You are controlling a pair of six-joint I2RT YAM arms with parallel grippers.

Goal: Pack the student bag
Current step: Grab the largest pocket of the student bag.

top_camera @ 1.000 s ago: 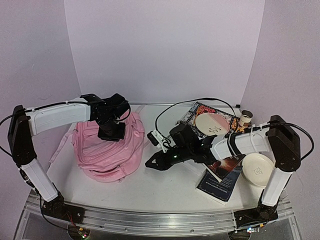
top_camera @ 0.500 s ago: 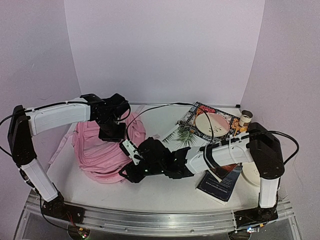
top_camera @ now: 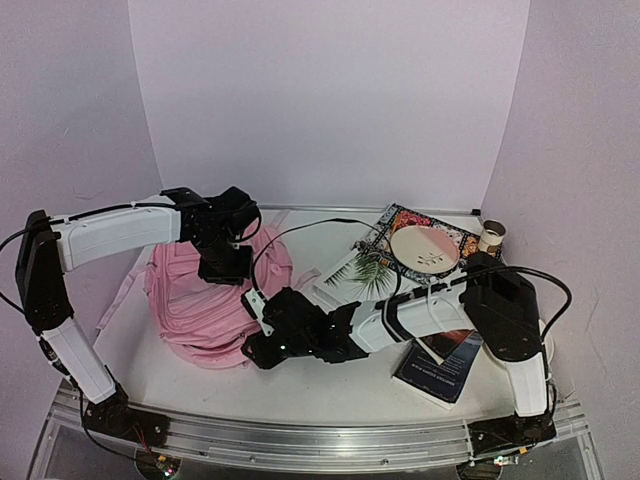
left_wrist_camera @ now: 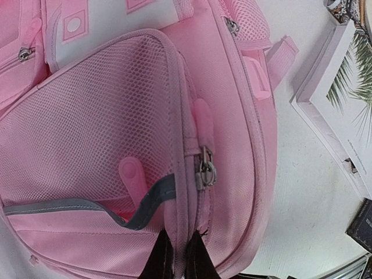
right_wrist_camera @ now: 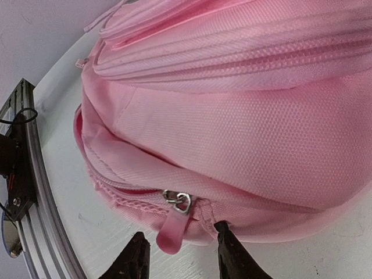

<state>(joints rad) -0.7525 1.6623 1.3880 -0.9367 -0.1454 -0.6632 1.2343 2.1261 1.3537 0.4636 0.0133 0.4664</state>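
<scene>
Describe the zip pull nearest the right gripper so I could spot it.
Start at the pink bag, the largest thing in view. Along its near bottom edge runs the lowest zip. Its pull, a metal ring with a pink tab, alone sits just before the right gripper, whose jaws are open.

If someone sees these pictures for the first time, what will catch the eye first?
The large pale-pink student bag on the left of the table dominates. The left tool is shut on its fabric from above, and the right tool stands open at its near edge, around a pink zip pull.
</scene>
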